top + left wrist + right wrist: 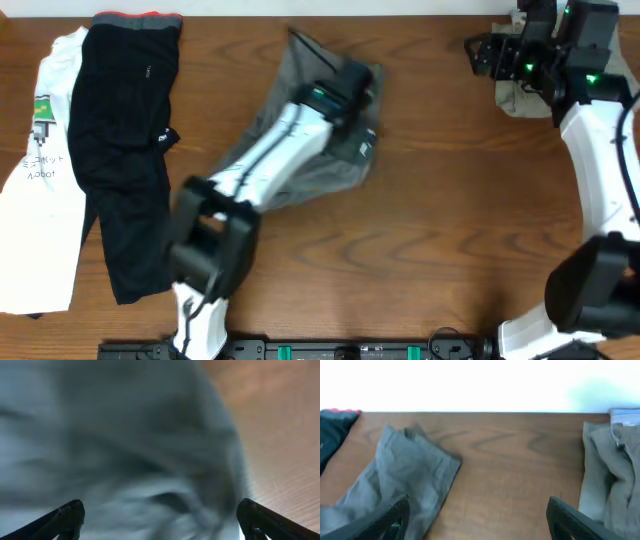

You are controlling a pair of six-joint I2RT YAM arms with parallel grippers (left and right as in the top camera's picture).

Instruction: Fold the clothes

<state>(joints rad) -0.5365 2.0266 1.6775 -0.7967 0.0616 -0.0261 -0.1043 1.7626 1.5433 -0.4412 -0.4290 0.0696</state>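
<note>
The mid-grey shorts [300, 150] lie crumpled in the middle of the table, partly under my left arm. My left gripper [358, 82] hangs over their far right part. In the left wrist view its fingers [70, 516] stand wide apart, open, with blurred grey cloth [130, 435] close below them. My right gripper [478, 55] is at the far right, open over bare wood [510, 475], between the grey shorts [395, 475] and the khaki-beige shorts [610, 470]. It holds nothing.
Long black trousers [120, 150] with a red-grey waistband lie at the left, overlapping a white printed T-shirt [40, 200]. The khaki-beige shorts [515, 98] sit bunched at the far right under the right arm. The table's far edge [480, 412] is close.
</note>
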